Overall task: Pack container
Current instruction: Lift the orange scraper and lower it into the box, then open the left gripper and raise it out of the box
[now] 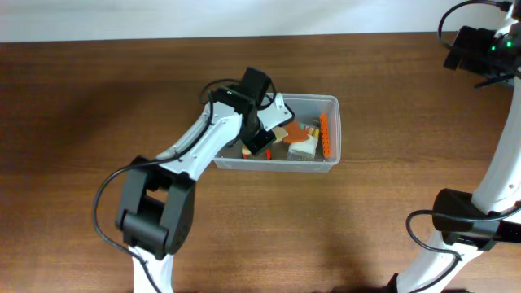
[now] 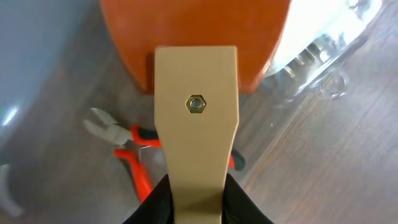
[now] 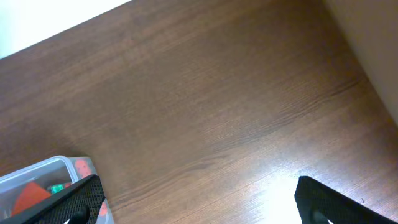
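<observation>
Two arms, one busy. L gripper (image 2: 198, 208) is clamped on a tan tool (image 2: 196, 106), low over the left end of the container (image 1: 309, 98), which sits mid-table. R gripper (image 3: 205, 214) hangs empty, jaws wide apart, well off over bare table (image 3: 217, 93). Risks: tool dropped tilted could land on the orange-handled cutters (image 2: 124, 142) & prop above the rim; arm could also shove the light container sideways.

Left arm (image 1: 203, 140) over container (image 1: 335, 122) — right end free.
</observation>
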`<state>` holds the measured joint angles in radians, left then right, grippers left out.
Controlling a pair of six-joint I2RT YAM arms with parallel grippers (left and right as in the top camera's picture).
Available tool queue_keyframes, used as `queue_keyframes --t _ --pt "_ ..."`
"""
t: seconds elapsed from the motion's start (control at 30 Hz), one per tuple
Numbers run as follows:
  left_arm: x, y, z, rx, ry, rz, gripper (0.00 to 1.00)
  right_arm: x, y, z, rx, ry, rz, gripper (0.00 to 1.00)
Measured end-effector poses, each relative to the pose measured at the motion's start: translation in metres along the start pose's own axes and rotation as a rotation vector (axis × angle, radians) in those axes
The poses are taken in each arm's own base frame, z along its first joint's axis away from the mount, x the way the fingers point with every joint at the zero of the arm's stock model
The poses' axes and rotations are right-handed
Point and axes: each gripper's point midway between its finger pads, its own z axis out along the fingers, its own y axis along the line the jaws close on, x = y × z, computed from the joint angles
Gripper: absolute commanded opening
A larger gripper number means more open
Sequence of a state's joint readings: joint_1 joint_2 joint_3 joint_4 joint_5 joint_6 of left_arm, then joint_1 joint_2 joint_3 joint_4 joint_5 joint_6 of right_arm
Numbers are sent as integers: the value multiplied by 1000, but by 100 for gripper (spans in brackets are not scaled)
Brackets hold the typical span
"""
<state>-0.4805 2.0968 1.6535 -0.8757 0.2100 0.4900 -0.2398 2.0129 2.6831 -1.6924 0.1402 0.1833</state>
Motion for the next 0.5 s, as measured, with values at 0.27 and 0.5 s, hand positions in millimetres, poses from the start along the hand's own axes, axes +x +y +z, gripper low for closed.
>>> queue_keyframes --t 0.27,0.5 --pt "0 1 7 5 7 -1 99 0 0 0 0 0 0 99" --pt "-17 11 -28 -10 -10 -75 99 0 0 0 0 0 0 99"
